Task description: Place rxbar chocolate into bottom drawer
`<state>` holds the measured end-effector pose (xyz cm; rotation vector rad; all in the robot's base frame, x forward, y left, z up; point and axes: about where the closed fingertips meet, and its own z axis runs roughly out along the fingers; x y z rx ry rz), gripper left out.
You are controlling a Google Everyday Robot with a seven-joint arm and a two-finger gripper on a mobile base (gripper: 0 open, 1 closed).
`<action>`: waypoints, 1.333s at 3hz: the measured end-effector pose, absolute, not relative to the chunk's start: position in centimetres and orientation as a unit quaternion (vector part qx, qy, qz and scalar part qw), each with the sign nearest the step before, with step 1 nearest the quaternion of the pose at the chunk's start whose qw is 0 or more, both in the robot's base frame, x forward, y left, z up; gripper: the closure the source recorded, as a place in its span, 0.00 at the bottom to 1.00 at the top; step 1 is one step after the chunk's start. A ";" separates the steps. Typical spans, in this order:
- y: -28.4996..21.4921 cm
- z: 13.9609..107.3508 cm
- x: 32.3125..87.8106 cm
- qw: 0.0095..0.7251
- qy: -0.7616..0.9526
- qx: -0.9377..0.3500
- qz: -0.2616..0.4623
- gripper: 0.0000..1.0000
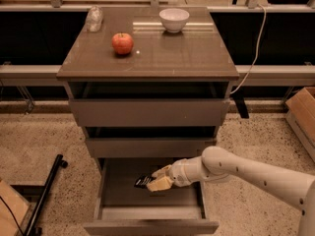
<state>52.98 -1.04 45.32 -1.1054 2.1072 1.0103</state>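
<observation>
I have the hand inside the open bottom drawer | fingers clamped on the rxbar chocolate, bar over the drawer floor, contact unclear | apple and bowl on table

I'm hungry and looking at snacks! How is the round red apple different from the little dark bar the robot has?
The round red apple is plump and bright; the small flat dark-wrapped snack bar is thin and nearly black. The apple sits free on the brown cabinet top; the bar is pinched in the tan gripper, over the open bottom drawer. The apple is bare; the bar is wrapped. Both are snacks.
</observation>
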 end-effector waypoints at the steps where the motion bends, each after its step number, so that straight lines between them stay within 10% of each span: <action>1: -0.6 41.5 54.0 0.282 0.790 -0.402 0.367 1.00; 4: -2.0 28.1 58.5 0.296 0.803 -0.325 0.402 1.00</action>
